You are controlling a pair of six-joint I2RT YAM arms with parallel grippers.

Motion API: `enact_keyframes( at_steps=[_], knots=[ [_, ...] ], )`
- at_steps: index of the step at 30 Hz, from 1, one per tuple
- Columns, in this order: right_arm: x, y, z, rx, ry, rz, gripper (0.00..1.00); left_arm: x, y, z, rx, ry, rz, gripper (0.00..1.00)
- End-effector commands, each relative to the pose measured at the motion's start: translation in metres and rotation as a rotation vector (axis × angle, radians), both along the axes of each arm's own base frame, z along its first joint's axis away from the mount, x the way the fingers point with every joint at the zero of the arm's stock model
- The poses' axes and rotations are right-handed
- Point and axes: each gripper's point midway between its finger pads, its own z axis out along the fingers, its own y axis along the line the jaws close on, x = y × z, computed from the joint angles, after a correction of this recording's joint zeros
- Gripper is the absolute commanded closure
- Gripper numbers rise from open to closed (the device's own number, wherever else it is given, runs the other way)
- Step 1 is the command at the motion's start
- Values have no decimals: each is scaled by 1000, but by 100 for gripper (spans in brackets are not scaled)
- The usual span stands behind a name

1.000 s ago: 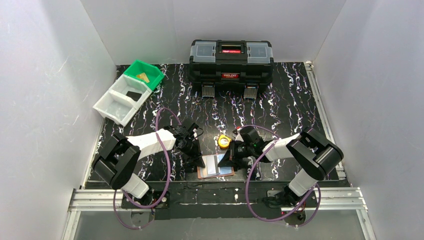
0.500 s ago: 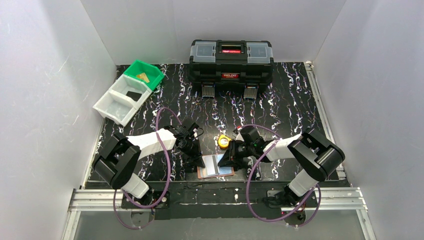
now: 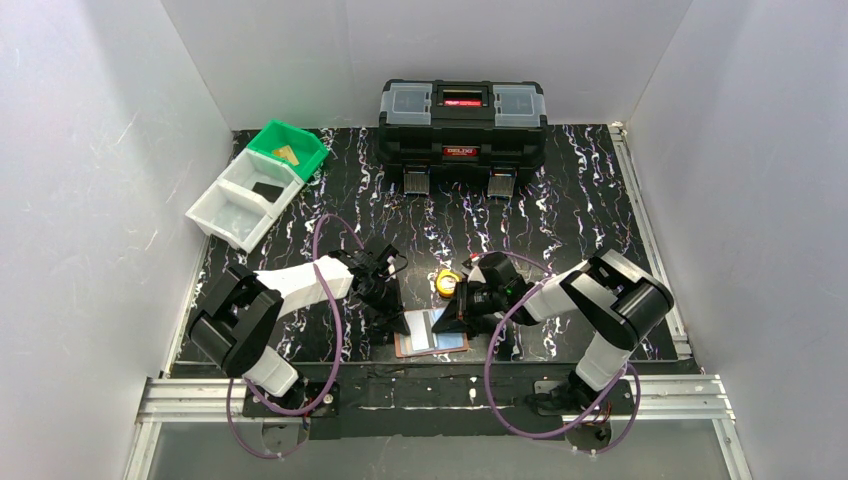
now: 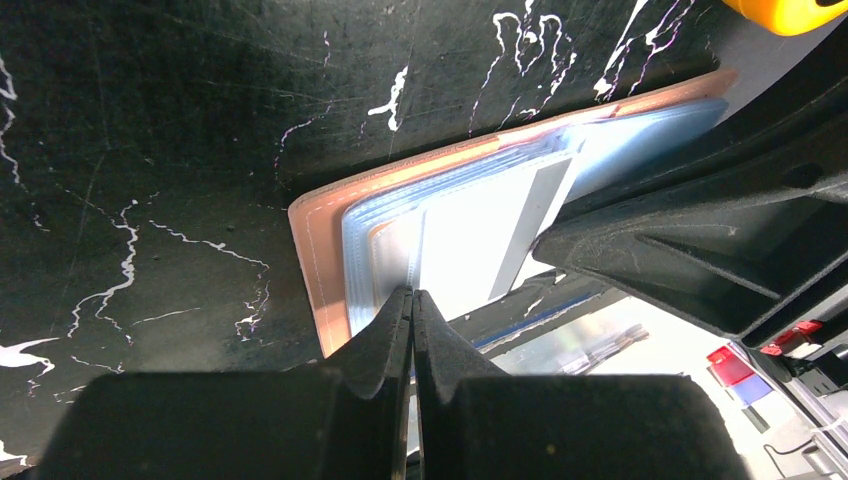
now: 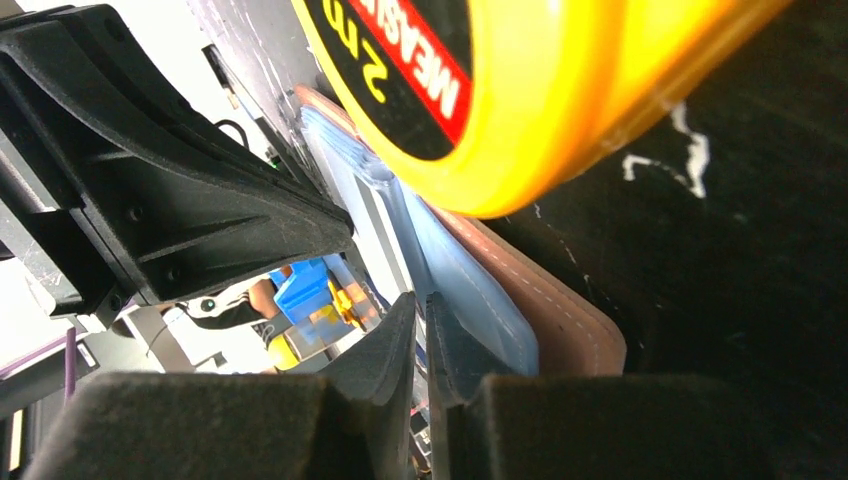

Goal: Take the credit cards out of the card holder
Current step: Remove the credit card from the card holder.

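The card holder (image 3: 431, 333) lay open and flat at the lower centre of the top view, just above the near table edge, with both arms reaching in from either side. In the left wrist view its tan leather rim (image 4: 320, 260) framed a stack of pale bluish sleeves, and a whitish card (image 4: 470, 240) showed partly out of them, slanting toward the upper right.

The left gripper (image 4: 412, 295) was closed, fingertips pressed together on the near edge of the sleeves, apparently pinning the holder down. The right gripper (image 5: 420, 300) stood with only a thin slit between its jaws, at the holder's edge. Whether a card or sleeve edge sat in that slit could not be told.

The credit cards looked light, thin and stiff, with slick faces. The sleeves were probably soft and clingy, so a card would likely drag the whole light holder along unless it was held down. The best hold seemed to be the card's exposed short edge, pinched flat.

The table (image 3: 560, 220) was a smooth black marbled sheet, probably offering little friction. A yellow tape measure (image 3: 447, 283) crowded the holder's upper right corner. A black toolbox (image 3: 462, 120) stood at the top centre and a green bin (image 3: 288, 150) and white bin (image 3: 240, 200) sat at the upper left, with plain white walls closing the space on three sides
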Motion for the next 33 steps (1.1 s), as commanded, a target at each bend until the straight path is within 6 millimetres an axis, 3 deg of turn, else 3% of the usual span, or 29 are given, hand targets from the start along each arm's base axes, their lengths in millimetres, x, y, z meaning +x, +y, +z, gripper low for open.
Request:
enact_keyframes(
  at_steps=[1,10,14,18,33],
  knots=[
    [0,0,3,23,-9,-1,88,-14,45,-33,229,29,-10,100],
    [-1,-12,0,-35,-39,-17,94,-16,50,-35,256,40,-11,100],
    [1,-7,5,-10,-51,7,76,-15,49,-35,254,41,-17,100],
    [2,-2,7,17,-41,20,71,-14,48,-34,251,40,-17,100],
    [-3,6,2,37,-14,37,79,-14,47,-37,255,48,-17,100]
  ],
)
